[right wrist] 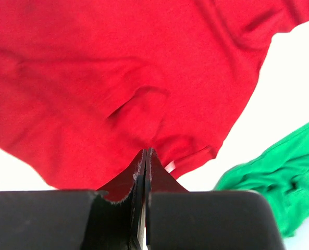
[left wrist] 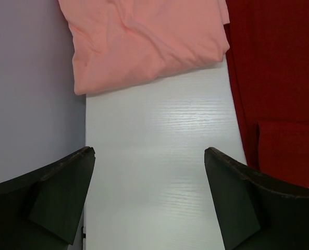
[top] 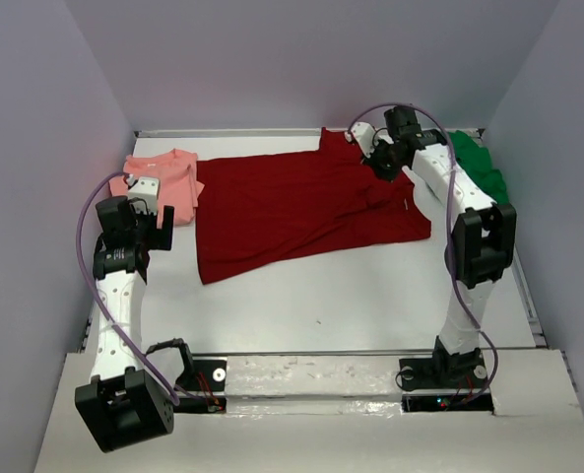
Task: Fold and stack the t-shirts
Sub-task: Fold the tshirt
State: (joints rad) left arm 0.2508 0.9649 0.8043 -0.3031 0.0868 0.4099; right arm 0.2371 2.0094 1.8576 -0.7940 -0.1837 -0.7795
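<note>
"Three t-shirts, lying where?"

"On a white table boxed in by pale lilac walls. The dark red t-shirt is spread across the middle, the salmon pink t-shirt folded far left, and the bright green t-shirt bunched far right."

"And the grippers?"

"Near the pink shirt, the left gripper hangs over bare table, jaws wide apart. The right gripper has its jaws pressed together, empty above the red cloth."

White wood-grain table, pale lavender walls closing it in on three sides, thin metal rail along the far edge, white mounting strip across the near edge.
</note>
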